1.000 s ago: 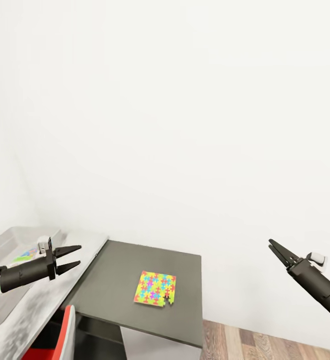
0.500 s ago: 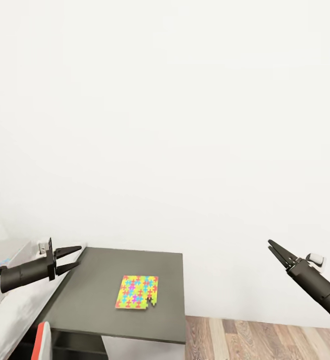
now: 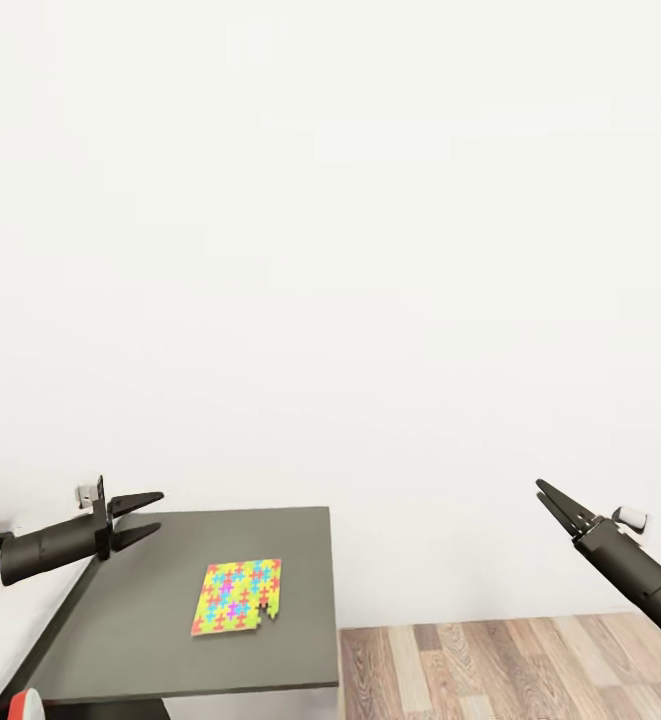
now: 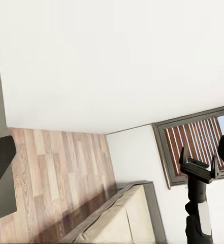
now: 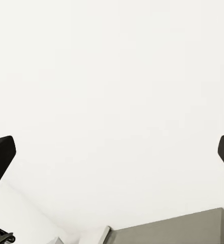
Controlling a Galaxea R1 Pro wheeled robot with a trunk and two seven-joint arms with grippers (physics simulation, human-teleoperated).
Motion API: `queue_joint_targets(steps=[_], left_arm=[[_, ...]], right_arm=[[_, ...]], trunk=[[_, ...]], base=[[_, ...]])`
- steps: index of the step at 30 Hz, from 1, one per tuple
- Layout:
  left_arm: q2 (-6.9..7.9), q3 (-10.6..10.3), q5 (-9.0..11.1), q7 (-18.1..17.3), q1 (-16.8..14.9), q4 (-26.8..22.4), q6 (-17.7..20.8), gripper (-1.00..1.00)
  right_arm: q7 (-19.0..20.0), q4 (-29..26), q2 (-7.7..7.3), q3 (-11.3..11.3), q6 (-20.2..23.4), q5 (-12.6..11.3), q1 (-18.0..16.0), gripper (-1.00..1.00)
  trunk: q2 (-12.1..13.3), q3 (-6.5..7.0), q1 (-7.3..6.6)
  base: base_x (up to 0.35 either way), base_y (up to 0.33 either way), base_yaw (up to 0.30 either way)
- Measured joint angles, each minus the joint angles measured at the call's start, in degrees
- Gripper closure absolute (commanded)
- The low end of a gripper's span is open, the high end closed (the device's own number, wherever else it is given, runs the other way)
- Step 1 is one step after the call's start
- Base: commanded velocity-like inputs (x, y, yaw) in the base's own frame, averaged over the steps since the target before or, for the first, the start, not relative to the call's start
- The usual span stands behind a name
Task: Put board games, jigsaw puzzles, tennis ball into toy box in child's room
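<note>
Head view showed the left hand (image 3: 140,518) hanging low at the near left, its two dark fingers spread moderately apart with nothing between them, pointing across the frame toward the right. Just below and beyond its fingertips lay the dark grey top of the desk (image 3: 150,640), and on that top rested the one jigsaw puzzle (image 3: 236,597) in sight, a flat square of neon pieces lying face up near the desk's middle, with its missing corner piece at the edge toward the wood-plank floor (image 3: 510,670). From the left hand the puzzle lay forward, down and a little to the right, near but apart from the fingers; being square, it offered no long axis, though its sides ran slightly skewed to the desk's edges. The right hand (image 3: 555,505) was held out over the floor, well apart from the desk, its fingers spread about as far apart as the left hand's and carrying nothing. By that layout the left hand looked the nearer one for the puzzle, and a reach would probably call for it to tip downward and approach a puzzle edge, since so thin a piece gave little to pinch from above. The toy box, the board games and the tennis ball could not be made out here. Farther off, the left wrist view took in a corner of the bed (image 4: 127,218) against the white wall (image 4: 112,61) and a slatted window (image 4: 195,137).
</note>
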Motion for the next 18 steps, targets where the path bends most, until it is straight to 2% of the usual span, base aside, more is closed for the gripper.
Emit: queue_joint_targets(steps=[7,13,18], left_arm=[[0.0,0.0,-0.1,0.0,0.0,0.0,0.0,-1.0],[0.0,0.0,-0.1,0.0,0.0,0.0,-0.1,-1.0],[0.0,0.0,-0.1,0.0,0.0,0.0,-0.1,-1.0]], right_arm=[[-0.1,0.0,0.04,0.0,-0.1,0.1,0.0,-1.0],[-0.2,0.0,0.11,0.1,-0.1,0.2,0.0,-1.0],[-0.4,0.0,0.08,0.3,-0.1,0.2,0.0,-1.0]], trunk=[[0.0,0.13,0.0],[0.0,0.15,0.0],[0.0,0.15,0.0]], base=[[0.0,-0.007,-0.214],[0.0,-0.176,-0.033],[0.0,-0.061,-0.004]])
